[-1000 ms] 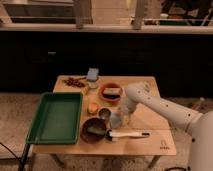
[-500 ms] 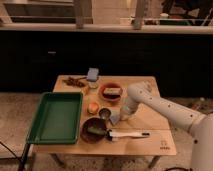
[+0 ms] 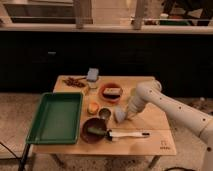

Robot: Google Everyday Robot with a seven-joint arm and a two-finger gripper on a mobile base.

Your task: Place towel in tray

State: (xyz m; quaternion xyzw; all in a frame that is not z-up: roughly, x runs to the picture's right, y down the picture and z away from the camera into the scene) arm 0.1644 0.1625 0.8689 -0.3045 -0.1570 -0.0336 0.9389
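Nudged slightly rightward since a moment ago: gripper (image 3: 121, 116) low over centre of table (image 3: 155, 142).
Blue towel (image 3: 92, 74) at table's far edge, well apart, up-left of gripper; open or closed, cannot tell. Green tray (image 3: 37, 131) lower left.

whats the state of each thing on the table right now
green tray: empty, lying flat
dark bowl: upright, something greenish inside
orange plate: holds a brownish item
brush: lying flat beside the bowl
small cup: upright
gripper: low, just right of the cup
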